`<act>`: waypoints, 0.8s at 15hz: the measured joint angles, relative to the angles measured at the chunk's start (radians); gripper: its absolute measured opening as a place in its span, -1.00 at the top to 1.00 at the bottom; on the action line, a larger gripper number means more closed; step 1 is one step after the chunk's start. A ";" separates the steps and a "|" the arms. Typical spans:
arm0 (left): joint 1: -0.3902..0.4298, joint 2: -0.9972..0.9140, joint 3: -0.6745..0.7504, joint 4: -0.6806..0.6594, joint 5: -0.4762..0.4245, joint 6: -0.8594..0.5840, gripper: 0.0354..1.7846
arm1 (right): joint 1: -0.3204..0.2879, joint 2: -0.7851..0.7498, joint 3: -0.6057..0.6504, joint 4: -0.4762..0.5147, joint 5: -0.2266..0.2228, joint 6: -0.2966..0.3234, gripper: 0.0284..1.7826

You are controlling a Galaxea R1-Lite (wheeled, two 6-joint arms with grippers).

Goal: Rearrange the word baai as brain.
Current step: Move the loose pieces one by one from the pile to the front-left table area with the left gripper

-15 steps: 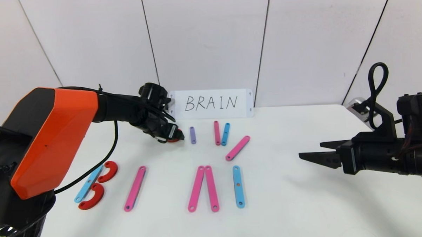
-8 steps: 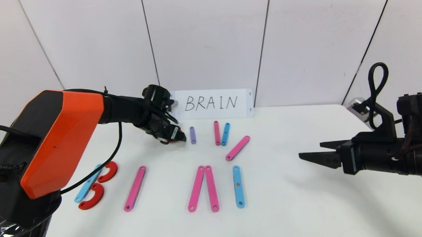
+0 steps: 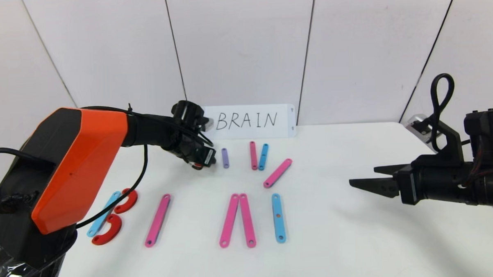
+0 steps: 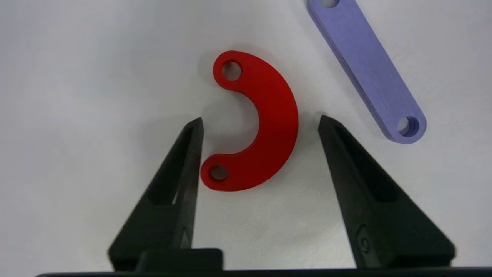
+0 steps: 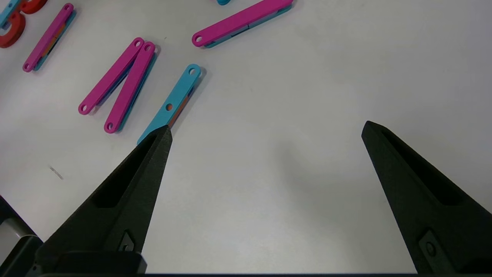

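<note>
My left gripper (image 3: 204, 159) is open, low over the back of the table. In the left wrist view the left gripper (image 4: 260, 119) straddles a red C-shaped curve (image 4: 265, 127) lying flat; one fingertip (image 4: 196, 127) is close to its lower end. A purple bar (image 4: 365, 65) lies just beside it and also shows in the head view (image 3: 225, 157). The front row holds a blue bar (image 3: 103, 213) with two red curves (image 3: 127, 200), a pink bar (image 3: 158, 219), two pink bars (image 3: 237, 220) in a narrow peak and a blue bar (image 3: 278, 217).
A short pink bar (image 3: 253, 155), a short blue bar (image 3: 263, 156) and a slanted pink bar (image 3: 277, 173) lie behind the row. The white BRAIN card (image 3: 248, 121) stands at the wall. My right gripper (image 3: 362, 178) hovers open at the right, also in its wrist view (image 5: 267, 127).
My left arm has shifted a little to the right, with its gripper staying low over the red curve. The right arm has not moved.
</note>
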 joint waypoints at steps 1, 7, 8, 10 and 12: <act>-0.001 0.002 -0.002 0.001 0.000 0.000 0.21 | 0.000 0.000 0.000 0.000 0.000 0.000 -0.94; -0.002 0.008 0.002 0.007 0.001 -0.001 0.69 | 0.000 -0.003 0.003 0.000 0.001 -0.001 -0.94; -0.002 0.008 0.004 0.008 0.001 -0.001 0.69 | 0.000 -0.003 0.003 0.000 0.001 -0.001 -0.94; -0.002 0.007 0.006 0.010 0.001 0.000 0.69 | 0.000 -0.003 0.003 0.000 0.001 -0.001 -0.94; -0.002 0.004 0.008 0.013 0.003 -0.001 0.69 | 0.001 -0.003 0.003 0.000 0.001 -0.001 -0.94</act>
